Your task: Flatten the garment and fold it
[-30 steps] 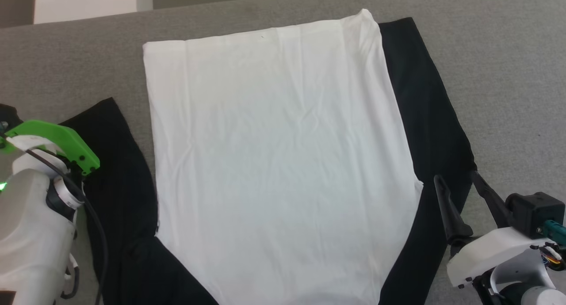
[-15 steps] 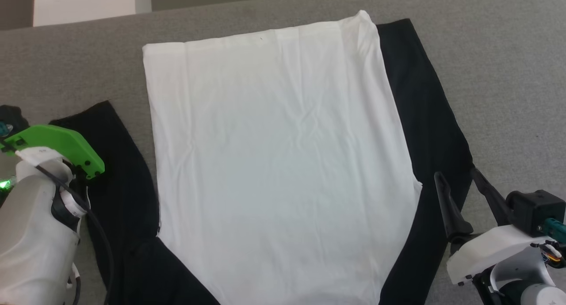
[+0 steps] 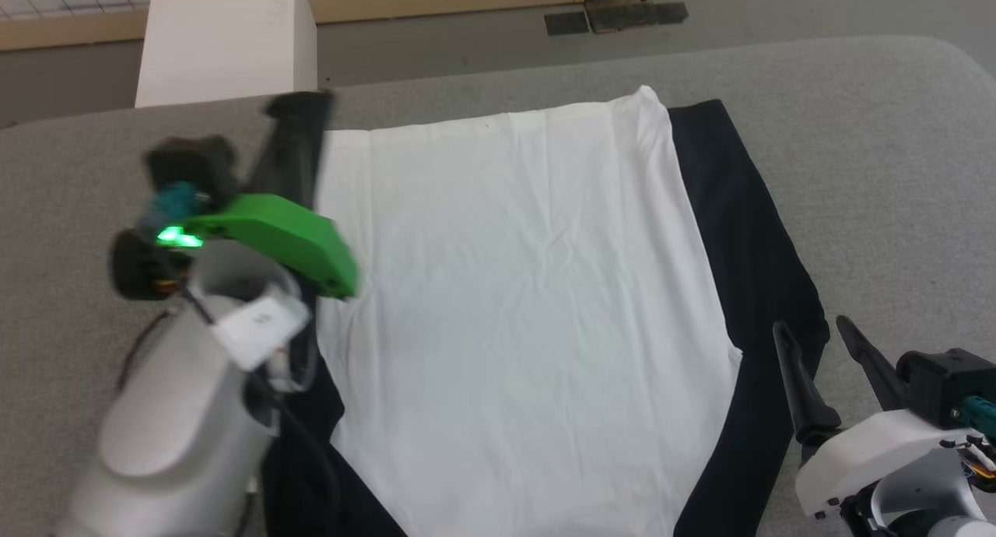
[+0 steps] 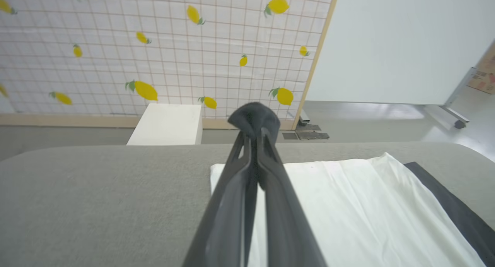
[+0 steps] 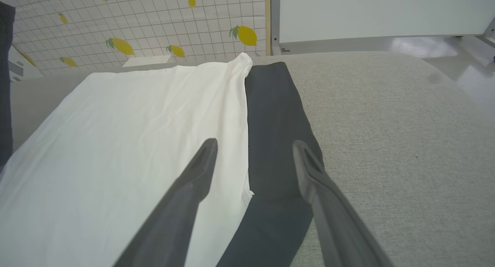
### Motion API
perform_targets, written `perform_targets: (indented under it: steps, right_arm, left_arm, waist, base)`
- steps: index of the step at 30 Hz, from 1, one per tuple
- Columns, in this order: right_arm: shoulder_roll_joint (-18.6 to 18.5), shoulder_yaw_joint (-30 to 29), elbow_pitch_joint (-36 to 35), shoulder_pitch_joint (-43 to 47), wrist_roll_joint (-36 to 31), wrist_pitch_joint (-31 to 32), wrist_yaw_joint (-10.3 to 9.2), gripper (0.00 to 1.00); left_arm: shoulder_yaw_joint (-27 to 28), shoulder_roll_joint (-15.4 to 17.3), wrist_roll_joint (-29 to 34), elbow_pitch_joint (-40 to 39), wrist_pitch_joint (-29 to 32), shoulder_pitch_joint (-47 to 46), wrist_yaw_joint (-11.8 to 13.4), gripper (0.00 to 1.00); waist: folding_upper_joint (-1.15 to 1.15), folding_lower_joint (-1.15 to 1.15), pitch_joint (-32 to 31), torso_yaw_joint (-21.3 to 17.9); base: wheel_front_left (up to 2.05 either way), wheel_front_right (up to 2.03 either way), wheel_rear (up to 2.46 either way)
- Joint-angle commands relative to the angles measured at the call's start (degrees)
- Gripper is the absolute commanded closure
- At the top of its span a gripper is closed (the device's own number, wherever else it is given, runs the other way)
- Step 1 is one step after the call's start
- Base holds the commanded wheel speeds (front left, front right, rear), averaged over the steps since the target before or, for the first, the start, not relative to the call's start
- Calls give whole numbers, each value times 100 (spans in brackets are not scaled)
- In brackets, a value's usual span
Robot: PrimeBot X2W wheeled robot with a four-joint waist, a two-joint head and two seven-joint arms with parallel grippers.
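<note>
Head view shows the garment (image 3: 529,303) lying on the grey padded table (image 3: 879,171), its white body spread flat and one black sleeve straight along its right edge; the left gripper (image 3: 299,109) is clenched on a pinch of the black left sleeve (image 4: 253,118), raised above the table near the body's far left corner; the right gripper (image 3: 811,325) hovers over the right sleeve, fingers spread wide, grasping nothing; a white box (image 3: 226,43) stands beyond the table.

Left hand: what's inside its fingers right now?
A wad of black sleeve, pinched at the tips of the shut left hand and held above the grey surface. The fingers cover whatever sleeve hangs below them.
</note>
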Motion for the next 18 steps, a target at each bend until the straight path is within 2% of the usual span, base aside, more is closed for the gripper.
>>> perform_targets:
  steps: [1,4,8,18]
  right_arm:
    - [9,-12,-41,58,-38,17,-9,0]
    - [10,-17,-65,75,-23,48,-9,0]
    - [11,-21,-93,90,-14,60,-9,0]
    - [14,-66,-110,117,16,40,-9,0]
  left_arm:
    - [-173,-104,108,-127,76,11,0,100]
    - [-659,-388,212,-246,280,-22,-120,100]
    - [-1301,-740,304,14,542,-49,-393,100]
    - [-2704,-1631,515,1359,911,-101,-1260,100]
  waist:
    - [49,0,-155,41]
    - [49,0,-232,-21]
    - [49,0,-268,-154]
    - [49,0,-139,-428]
  base:
    - [0,0,0]
    - [0,0,0]
    - [0,0,0]
    - [0,0,0]
